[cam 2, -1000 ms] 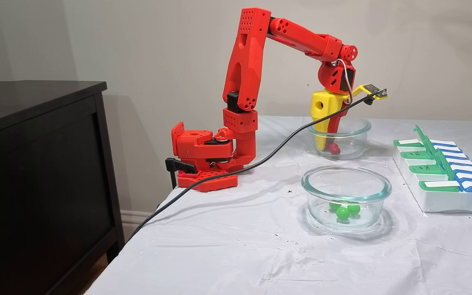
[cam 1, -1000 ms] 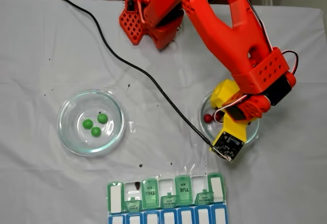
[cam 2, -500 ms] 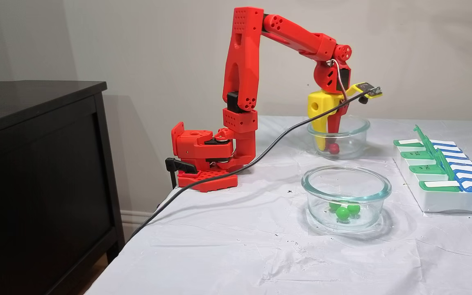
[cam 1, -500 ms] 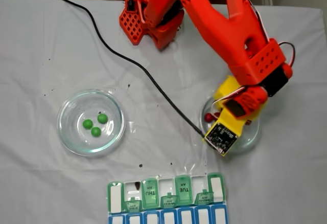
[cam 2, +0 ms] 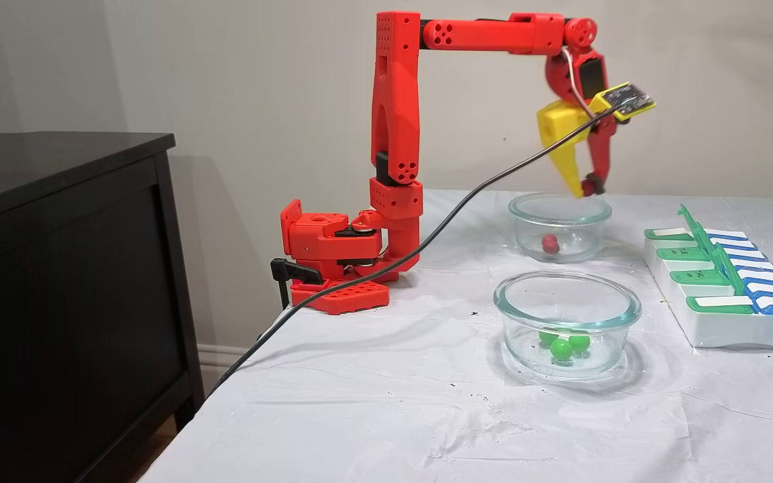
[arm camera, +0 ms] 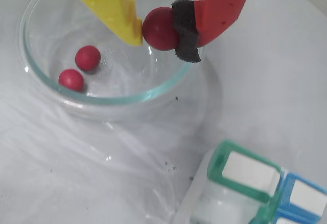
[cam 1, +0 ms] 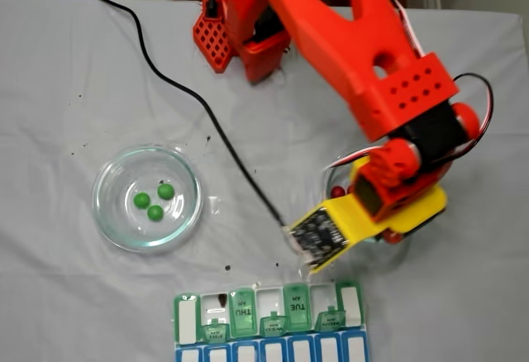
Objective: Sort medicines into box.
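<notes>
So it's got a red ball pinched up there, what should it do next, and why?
Probably swing sideways toward the pill box. The gripper is shut on one red ball and already lifted above the glass dish, where two red balls remain, so nothing is left but to carry it over an open compartment.

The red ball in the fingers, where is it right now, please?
In the wrist view, the held red ball hangs above the glass dish's right rim, two more red balls below-left.
</notes>
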{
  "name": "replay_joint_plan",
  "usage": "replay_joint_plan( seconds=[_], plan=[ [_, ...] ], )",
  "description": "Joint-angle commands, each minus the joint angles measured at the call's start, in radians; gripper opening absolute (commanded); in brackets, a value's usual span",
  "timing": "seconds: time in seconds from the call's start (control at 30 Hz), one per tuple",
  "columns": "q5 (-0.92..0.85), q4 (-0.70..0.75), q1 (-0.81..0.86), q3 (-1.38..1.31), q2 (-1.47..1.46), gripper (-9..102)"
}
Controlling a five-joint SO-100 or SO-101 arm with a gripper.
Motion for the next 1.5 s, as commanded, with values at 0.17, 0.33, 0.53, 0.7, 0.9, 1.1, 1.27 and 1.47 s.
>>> replay_joint_plan(
  seconds=[0.17, 0.33, 0.53, 0.7, 0.9, 1.1, 1.27, 1.47],
  plan=[
    [-0.124, -0.195, 0.227, 0.066, 0.164, 0],
    [-0.129, -0.311, 0.242, 0.144, 0.138, 0],
    [-0.132, -0.382, 0.242, 0.163, 0.106, 0],
    [-0.132, -0.379, 0.212, 0.170, 0.101, 0],
    [-0.138, -0.443, 0.193, 0.166, 0.041, 0],
    [-0.140, -0.506, 0.184, 0.163, -0.020, 0],
    [-0.140, -0.554, 0.179, 0.195, -0.009, 0],
    [-0.184, -0.607, 0.179, 0.196, -0.040, 0]
  ],
)
